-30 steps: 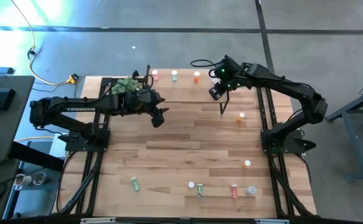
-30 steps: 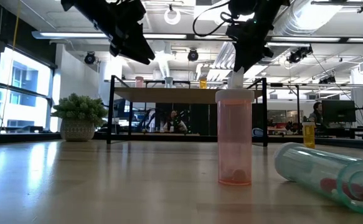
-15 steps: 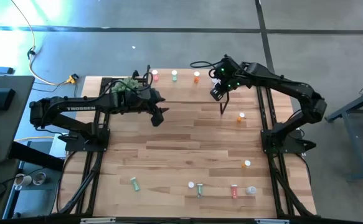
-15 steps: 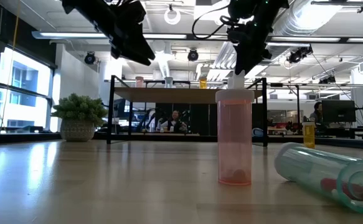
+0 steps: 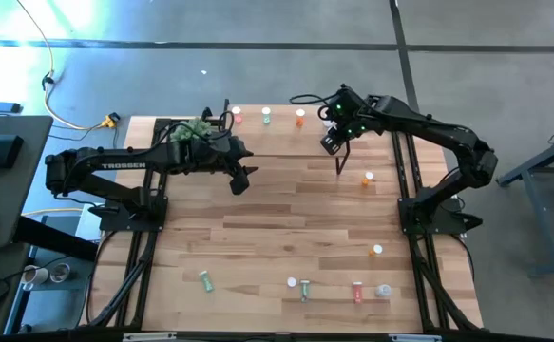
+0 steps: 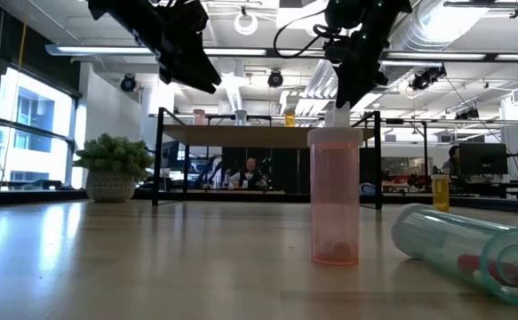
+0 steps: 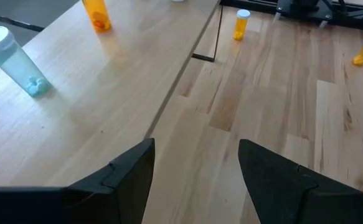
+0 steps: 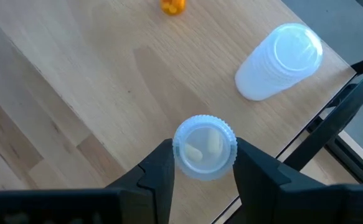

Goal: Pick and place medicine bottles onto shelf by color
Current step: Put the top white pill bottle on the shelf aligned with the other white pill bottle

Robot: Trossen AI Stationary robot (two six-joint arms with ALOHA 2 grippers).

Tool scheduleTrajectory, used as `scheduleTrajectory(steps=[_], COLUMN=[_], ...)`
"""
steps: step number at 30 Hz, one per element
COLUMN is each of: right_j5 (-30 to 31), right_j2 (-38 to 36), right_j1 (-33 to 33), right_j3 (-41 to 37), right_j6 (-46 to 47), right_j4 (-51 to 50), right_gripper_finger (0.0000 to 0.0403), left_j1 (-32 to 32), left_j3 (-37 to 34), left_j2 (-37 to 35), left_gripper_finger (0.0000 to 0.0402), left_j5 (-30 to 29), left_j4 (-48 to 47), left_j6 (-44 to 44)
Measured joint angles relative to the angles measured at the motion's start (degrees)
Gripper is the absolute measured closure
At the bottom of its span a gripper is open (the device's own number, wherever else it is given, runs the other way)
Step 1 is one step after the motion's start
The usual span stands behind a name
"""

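One clear bottle (image 8: pixel 204 148) between right hand (image 8: pixel 204 163) fingers

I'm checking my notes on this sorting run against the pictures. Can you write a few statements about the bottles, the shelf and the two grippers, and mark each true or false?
1. The right gripper holds a clear bottle with a white cap over the shelf. True.
2. The left gripper grips an orange bottle. False: its fingers stand apart with nothing between them.
3. An orange bottle and a pale blue-green bottle stand upright on the shelf. True.
4. Every bottle at the near edge of the table stands upright. False: in the low view a greenish bottle lies on its side beside an upright pink bottle.
5. The potted plant sits near the right arm. False: the plant sits by the left arm.
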Motion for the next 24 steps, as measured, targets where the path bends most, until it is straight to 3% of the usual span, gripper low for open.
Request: scheduleTrajectory(steps=[14, 24], right_j5=[0.0, 0.0], right_j2=[0.0, 0.0], right_j1=[0.0, 0.0], right_j3=[0.0, 0.0], right_j6=[-0.4, -1.5], right_j4=[0.1, 3.1], right_gripper_finger=[0.0241, 0.0238], left_j1=[0.0, 0.0], left_j3=[0.0, 0.0], left_j2=[0.0, 0.0], left_gripper_finger=[0.0179, 0.0179], left_j5=[-0.1, -0.1], left_j4=[-0.2, -0.2], left_j6=[0.0, 0.0])
